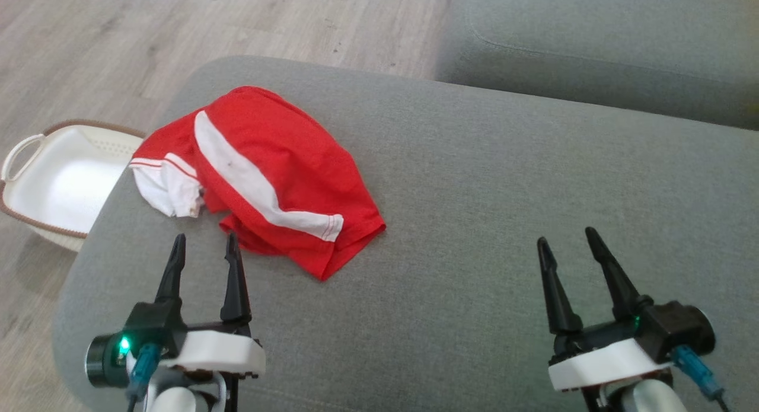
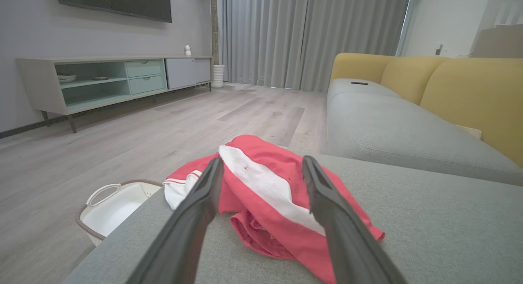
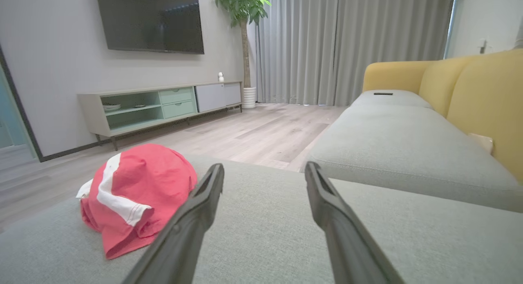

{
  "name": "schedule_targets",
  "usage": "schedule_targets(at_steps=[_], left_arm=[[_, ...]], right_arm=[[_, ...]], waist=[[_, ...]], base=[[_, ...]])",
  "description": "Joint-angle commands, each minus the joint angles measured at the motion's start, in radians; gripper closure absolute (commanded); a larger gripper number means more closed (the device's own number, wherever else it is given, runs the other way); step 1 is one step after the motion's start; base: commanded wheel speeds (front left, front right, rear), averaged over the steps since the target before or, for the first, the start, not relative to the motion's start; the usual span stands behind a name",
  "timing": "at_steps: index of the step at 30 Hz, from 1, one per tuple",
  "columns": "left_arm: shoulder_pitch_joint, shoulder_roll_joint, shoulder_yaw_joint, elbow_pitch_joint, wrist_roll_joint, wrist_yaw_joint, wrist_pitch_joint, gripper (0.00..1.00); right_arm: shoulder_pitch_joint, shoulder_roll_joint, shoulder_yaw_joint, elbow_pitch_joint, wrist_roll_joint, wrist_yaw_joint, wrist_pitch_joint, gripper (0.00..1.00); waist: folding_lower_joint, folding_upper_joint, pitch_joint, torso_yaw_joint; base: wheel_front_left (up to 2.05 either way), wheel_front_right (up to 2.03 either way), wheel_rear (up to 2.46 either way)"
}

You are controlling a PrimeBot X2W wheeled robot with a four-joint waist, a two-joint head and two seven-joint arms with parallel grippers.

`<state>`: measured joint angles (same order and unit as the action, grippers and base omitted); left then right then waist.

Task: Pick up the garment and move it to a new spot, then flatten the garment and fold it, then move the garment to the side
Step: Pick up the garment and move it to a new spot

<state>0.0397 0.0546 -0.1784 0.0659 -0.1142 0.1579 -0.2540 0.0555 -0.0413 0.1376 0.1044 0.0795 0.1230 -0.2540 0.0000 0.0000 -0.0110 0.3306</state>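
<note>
Beside the floor basket (image 1: pixel 65 184), the red garment (image 1: pixel 267 169) lies crumpled at the left edge of the cushion (image 1: pixel 474 192), the left gripper (image 1: pixel 206 237) spread empty just short of it, seemingly lined up to grab, the right gripper (image 1: pixel 566 235) open, empty, well apart.

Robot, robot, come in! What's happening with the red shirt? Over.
Left gripper open, empty, at the garment's near edge. Right gripper open, empty, over bare cushion. Garment crumpled, not gripped. Nothing in the way.
</note>
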Motion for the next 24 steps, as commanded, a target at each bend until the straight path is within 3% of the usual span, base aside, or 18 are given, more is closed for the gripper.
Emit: schedule_targets(at_steps=[1,8,15,24], left_arm=[[-0.032,-0.004,0.033,-0.037,0.007,0.001,-0.008,0.00],[-0.070,-0.004,-0.004,-0.008,0.017,-0.029,-0.008,0.00],[-0.181,0.004,-0.060,0.207,0.055,-0.102,-0.008,0.00],[-0.358,0.035,-0.053,0.504,0.092,-0.072,-0.007,0.00]], right_arm=[[-0.030,-0.009,0.011,-0.035,0.003,0.008,-0.008,0.00],[-0.049,-0.009,-0.015,-0.044,-0.012,0.008,-0.008,0.00],[-0.085,-0.009,-0.035,-0.051,-0.024,0.008,-0.008,0.00],[-0.114,-0.009,-0.028,-0.055,-0.025,0.008,-0.008,0.00]], waist=[[0.0000,0.0000,0.006,-0.011],[0.0000,0.0000,0.060,-0.063],[0.0000,0.0000,0.134,-0.131],[0.0000,0.0000,0.205,-0.204]], base=[[0.00,0.00,0.00],[0.00,0.00,0.00],[0.00,0.00,0.00],[0.00,0.00,0.00]])
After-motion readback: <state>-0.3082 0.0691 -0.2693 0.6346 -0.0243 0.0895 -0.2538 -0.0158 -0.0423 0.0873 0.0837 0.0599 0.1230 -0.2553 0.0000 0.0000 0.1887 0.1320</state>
